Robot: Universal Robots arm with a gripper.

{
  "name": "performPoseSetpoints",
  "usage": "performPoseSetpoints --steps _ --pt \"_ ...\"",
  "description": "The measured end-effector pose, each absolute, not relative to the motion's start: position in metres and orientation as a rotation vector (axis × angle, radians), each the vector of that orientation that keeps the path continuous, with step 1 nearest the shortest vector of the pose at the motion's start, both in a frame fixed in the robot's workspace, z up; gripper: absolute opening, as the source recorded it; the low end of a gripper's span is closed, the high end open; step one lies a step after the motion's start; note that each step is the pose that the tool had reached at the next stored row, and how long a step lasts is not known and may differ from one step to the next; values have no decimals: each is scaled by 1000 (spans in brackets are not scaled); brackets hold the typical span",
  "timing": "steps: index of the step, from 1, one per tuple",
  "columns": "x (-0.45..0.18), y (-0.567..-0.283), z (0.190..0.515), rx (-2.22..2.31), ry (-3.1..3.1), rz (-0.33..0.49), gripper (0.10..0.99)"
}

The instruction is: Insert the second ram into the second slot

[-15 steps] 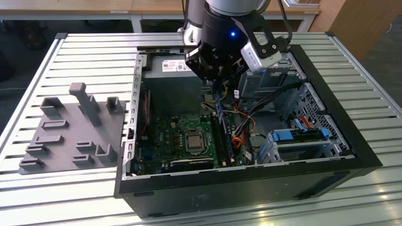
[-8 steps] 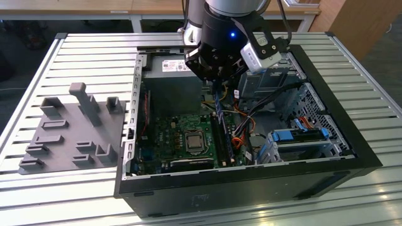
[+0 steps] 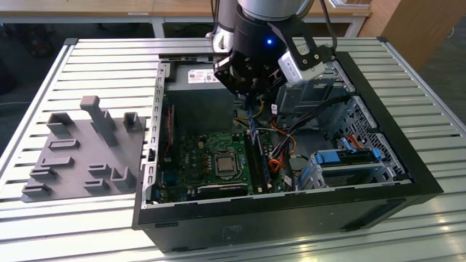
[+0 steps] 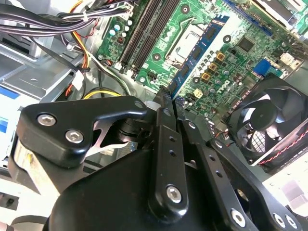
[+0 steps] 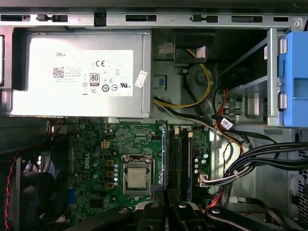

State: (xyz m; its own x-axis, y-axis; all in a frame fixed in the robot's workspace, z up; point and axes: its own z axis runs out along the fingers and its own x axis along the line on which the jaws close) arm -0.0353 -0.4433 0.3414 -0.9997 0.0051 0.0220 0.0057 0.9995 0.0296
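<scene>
Well, black end effector clamped on thin blue circuit-board ram stick, poised above dark motherboard slots; not seated yet.

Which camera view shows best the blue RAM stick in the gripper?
The second wrist view: the second ram shows its blue face and chips, running out from the gripper. The exterior view shows it as a thin blue strip under the gripper; the first wrist view shows its narrow edge.
</scene>
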Motion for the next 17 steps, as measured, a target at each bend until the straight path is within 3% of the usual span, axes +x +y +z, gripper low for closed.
performPoseSetpoints --steps 17 --pt "-35 -443 339 -9 -3109 -46 137"
